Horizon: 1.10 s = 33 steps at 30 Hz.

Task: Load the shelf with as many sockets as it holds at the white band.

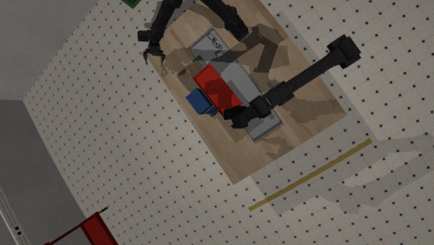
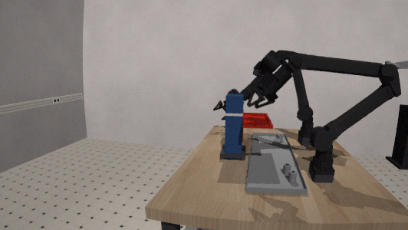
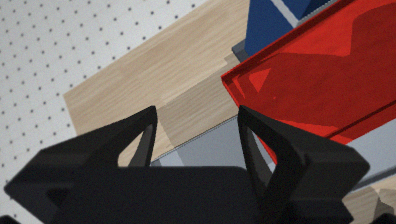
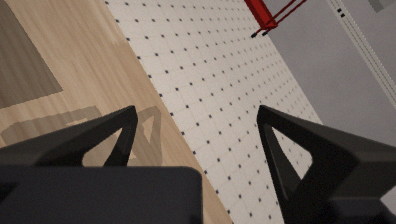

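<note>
The red shelf (image 1: 204, 76) (image 2: 260, 119) (image 3: 310, 85) hangs on the blue post (image 1: 198, 100) (image 2: 234, 134) (image 3: 264, 31), close to the white band (image 2: 234, 114) (image 3: 286, 13). No socket shows on its visible part. Two grey sockets (image 2: 287, 169) (image 2: 292, 176) stand at the tray's near end in the exterior view; others (image 1: 215, 43) (image 2: 280, 137) are small at its far end, their number hard to tell. My left gripper (image 1: 233, 118) (image 2: 254, 106) (image 3: 197, 112) is partly open and empty, beside the shelf's end. My right gripper (image 1: 154, 62) (image 2: 218, 113) (image 4: 197, 112) is wide open, empty, away from the shelf.
The long grey tray (image 1: 245, 79) (image 2: 264, 165) (image 3: 206, 142) lies on the wooden table (image 1: 236, 167) (image 2: 192, 192) beside the post, partly under the shelf. The post's dark base (image 2: 233, 155) stands close to the tray. The left arm reaches over the tray.
</note>
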Motion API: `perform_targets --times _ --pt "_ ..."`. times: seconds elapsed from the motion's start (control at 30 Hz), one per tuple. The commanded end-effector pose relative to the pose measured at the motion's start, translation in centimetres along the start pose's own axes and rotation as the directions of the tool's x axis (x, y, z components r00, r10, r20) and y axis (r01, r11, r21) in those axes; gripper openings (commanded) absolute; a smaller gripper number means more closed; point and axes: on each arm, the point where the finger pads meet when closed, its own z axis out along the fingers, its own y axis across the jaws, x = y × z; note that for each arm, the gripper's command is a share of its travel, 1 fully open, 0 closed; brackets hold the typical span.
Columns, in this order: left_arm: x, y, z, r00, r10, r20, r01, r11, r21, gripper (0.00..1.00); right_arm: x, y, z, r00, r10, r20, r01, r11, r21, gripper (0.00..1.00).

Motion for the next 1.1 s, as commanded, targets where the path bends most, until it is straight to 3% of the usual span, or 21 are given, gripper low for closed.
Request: perform_targets --times 0.0,0.23,0.3,0.53,0.8,0.87,1.07 --pt "5.2 -0.3 0.8 0.947 -0.265 -0.18 0.263 0.964 -0.035 0.56 -7.5 -2.5 1.9 0.999 0.035 0.036 -0.034 0.999 -0.007 1.0" --pt "9.9 0.0 -0.2 0.817 -0.47 -0.334 0.433 0.882 -0.183 0.56 -14.7 -2.9 4.1 0.997 0.062 0.053 -0.06 0.998 -0.029 1.0" --pt "9.9 0.0 -0.2 0.817 -0.47 -0.334 0.433 0.882 -0.183 0.56 -14.7 -2.9 4.1 0.997 0.062 0.053 -0.06 0.998 -0.029 1.0" --pt "15.9 -0.3 -1.1 0.593 -0.694 -0.408 0.559 0.72 -0.412 0.56 -23.2 -2.4 5.6 0.99 0.115 0.08 -0.112 0.992 -0.053 1.0" --pt "18.7 0.6 -1.8 0.39 -0.876 -0.283 0.634 0.479 -0.607 0.56 -31.3 -1.4 6.1 0.979 0.168 0.113 -0.16 0.984 -0.073 1.0" --pt "18.7 0.6 -1.8 0.39 -0.876 -0.283 0.634 0.479 -0.607 0.56 -31.3 -1.4 6.1 0.979 0.168 0.113 -0.16 0.984 -0.073 1.0" --pt "21.1 0.8 -1.6 0.201 -0.973 -0.11 0.67 0.218 -0.71 0.56 -38.2 0.1 5.6 0.964 0.225 0.143 -0.212 0.972 -0.097 1.0"
